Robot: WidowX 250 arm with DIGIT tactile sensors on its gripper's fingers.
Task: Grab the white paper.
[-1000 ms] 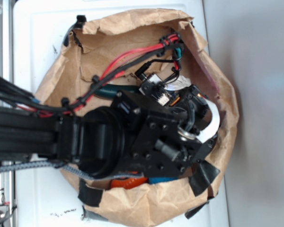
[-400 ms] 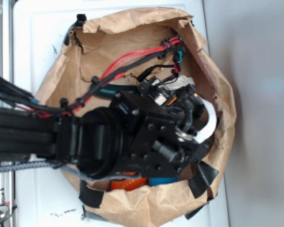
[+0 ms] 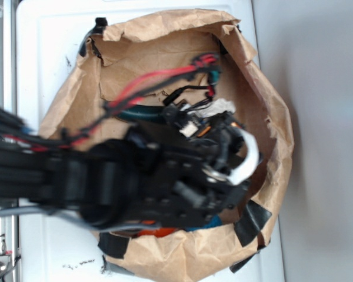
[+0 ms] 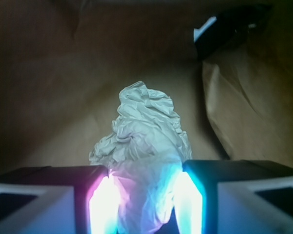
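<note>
The white paper [image 4: 146, 131] is a crumpled wad. Its lower part sits between my gripper's [image 4: 145, 178] two glowing pads [image 4: 105, 200] and touches both; its wrinkled top sticks out beyond the fingertips. In the exterior view the black gripper [image 3: 220, 124] reaches down inside the brown paper bag [image 3: 165, 35]. A bit of the white paper [image 3: 223, 106] shows just past the gripper, near the bag's right wall. The gripper is shut on the wad. The arm hides most of the bag's floor.
An orange carrot [image 3: 159, 231] and a blue item [image 3: 212, 223] peek out under the arm at the bag's lower edge. A dark teal object [image 3: 142, 113] lies above the arm. Black tape [image 3: 253, 220] patches the bag rim. The bag walls stand close around the gripper.
The arm has shifted left and is now motion-blurred. The gripper head has drawn away from the bag's right wall. More of the white wad shows beside it.
</note>
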